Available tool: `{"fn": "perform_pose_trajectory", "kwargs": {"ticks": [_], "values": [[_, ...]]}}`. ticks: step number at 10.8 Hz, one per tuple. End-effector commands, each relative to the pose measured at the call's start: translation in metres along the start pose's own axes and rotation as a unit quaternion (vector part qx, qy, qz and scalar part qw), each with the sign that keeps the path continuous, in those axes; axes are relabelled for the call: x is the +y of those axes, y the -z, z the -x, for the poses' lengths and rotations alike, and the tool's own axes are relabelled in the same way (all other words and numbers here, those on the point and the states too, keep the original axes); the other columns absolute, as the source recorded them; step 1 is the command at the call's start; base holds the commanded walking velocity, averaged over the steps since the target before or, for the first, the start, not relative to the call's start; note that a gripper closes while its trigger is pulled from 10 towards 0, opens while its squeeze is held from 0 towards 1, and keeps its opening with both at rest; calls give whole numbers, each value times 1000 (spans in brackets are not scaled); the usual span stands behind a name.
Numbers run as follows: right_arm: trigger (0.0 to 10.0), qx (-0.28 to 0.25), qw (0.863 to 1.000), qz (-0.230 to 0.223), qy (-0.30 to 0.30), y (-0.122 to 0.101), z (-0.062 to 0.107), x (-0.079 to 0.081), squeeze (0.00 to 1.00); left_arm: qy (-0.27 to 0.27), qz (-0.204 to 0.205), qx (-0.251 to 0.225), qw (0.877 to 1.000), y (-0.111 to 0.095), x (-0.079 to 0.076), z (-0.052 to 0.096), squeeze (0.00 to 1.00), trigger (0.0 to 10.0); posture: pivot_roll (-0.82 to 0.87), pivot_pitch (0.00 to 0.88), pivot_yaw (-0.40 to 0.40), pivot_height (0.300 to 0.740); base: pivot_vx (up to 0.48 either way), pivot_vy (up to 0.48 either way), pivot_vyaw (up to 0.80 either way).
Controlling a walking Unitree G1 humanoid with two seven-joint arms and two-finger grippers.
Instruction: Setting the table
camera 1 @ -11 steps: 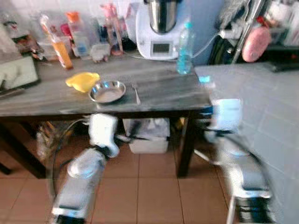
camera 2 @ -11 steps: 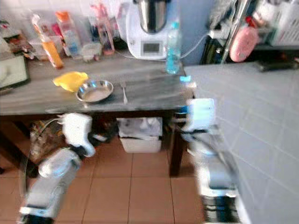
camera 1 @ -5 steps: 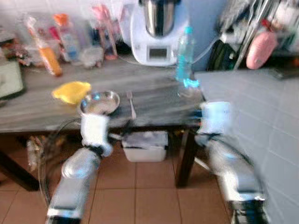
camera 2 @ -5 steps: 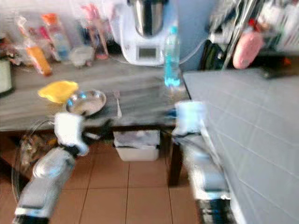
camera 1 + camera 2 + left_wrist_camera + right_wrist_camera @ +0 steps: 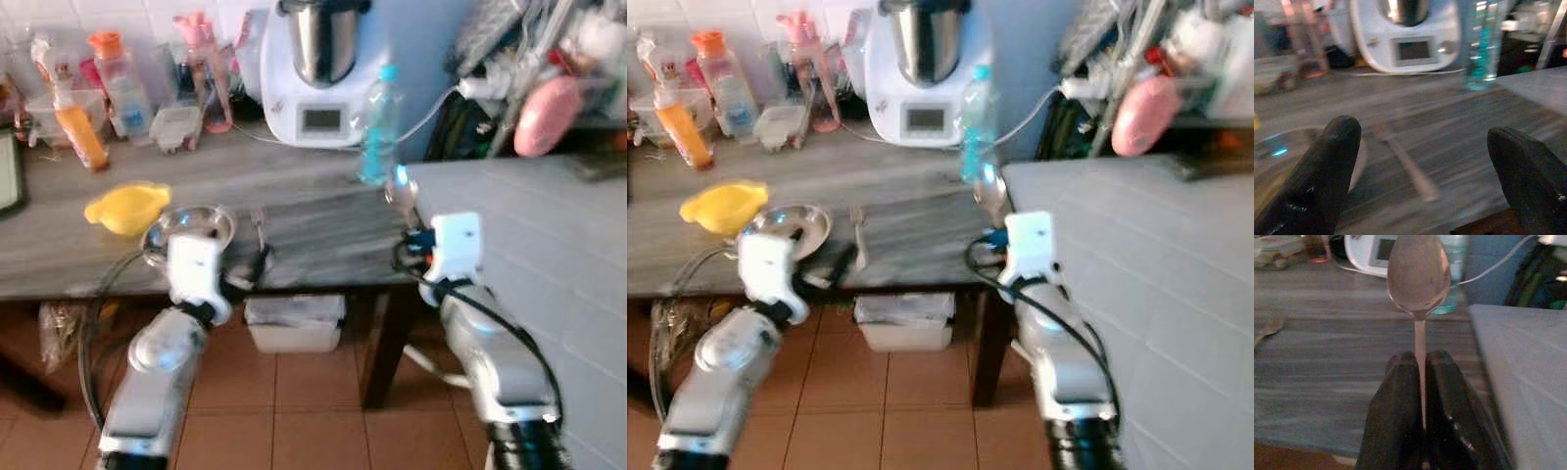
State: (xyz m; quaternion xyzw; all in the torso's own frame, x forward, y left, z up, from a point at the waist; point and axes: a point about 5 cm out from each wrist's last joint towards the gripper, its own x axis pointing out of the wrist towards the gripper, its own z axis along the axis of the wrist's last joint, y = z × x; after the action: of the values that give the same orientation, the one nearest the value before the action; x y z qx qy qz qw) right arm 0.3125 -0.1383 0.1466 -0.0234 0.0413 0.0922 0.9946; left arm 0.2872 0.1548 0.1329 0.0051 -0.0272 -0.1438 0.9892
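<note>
Holding a silver metal spoon [image 5: 1419, 281] upright, the right gripper [image 5: 1419, 377] is clamping its handle tight between both fingers near the right edge of the grey wooden table [image 5: 313, 211]. The left gripper [image 5: 1425, 161], jaws wide apart, is hovering at the front edge by the round steel plate [image 5: 188, 224] and metal fork [image 5: 261, 226]. With only the thin handle pinched, I'm guessing the spoon could twist or slip out.

Metal spoon [image 5: 1419, 279] upright, bowl up; steel bowl [image 5: 188, 225] and fork [image 5: 261, 228] lie side by side.
</note>
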Motion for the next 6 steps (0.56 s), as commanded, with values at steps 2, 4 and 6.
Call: {"fn": "perform_pose_trajectory", "kwargs": {"ticks": [2,4,6], "values": [[10000,-10,1000,-3,-10,-5,-3,7,0,-9,-20,11,1000,-1,9,6,0,10000,26,38,41,740,0,0,0],[10000,-9,1000,-14,-5,-4,-8,11,0,-9,-40,20,999,-2,23,18,0,10000,52,42,35,740,0,0,0],[10000,-5,999,-37,1,-2,-18,19,0,-16,-53,34,998,-3,34,28,0,10000,66,43,35,740,0,0,0]]}}
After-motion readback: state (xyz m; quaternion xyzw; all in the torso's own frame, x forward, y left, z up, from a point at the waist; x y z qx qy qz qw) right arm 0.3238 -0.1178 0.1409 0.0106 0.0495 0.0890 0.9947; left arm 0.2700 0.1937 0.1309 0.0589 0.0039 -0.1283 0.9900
